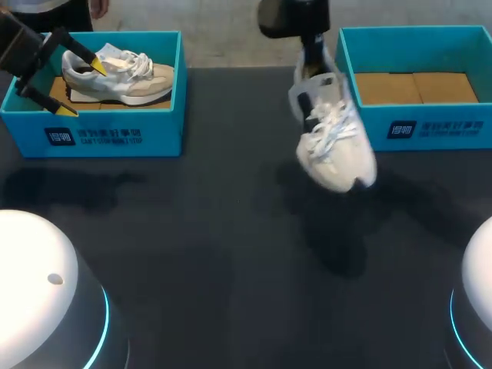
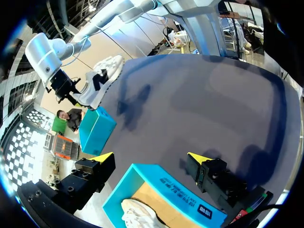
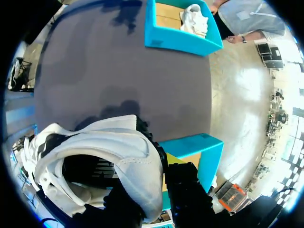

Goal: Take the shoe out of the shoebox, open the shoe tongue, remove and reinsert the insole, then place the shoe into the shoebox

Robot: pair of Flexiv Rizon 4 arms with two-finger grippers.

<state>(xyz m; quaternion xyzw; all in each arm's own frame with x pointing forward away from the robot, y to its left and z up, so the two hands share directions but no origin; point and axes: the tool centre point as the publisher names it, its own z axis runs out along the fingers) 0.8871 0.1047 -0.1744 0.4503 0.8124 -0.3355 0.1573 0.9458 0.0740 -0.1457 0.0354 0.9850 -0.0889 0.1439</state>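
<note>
Hanging toe-down in the air, the white shoe [image 1: 338,154] is just beside the right shoebox [image 1: 415,127], over the table [image 1: 231,254]. The right gripper [image 1: 311,58] pinches the shoe's heel rim between its two fingers. Far across the table from that box, the left gripper [image 1: 81,87] holds its fingers wide apart above another shoe [image 1: 127,77] in the left shoebox [image 1: 115,134].
</note>
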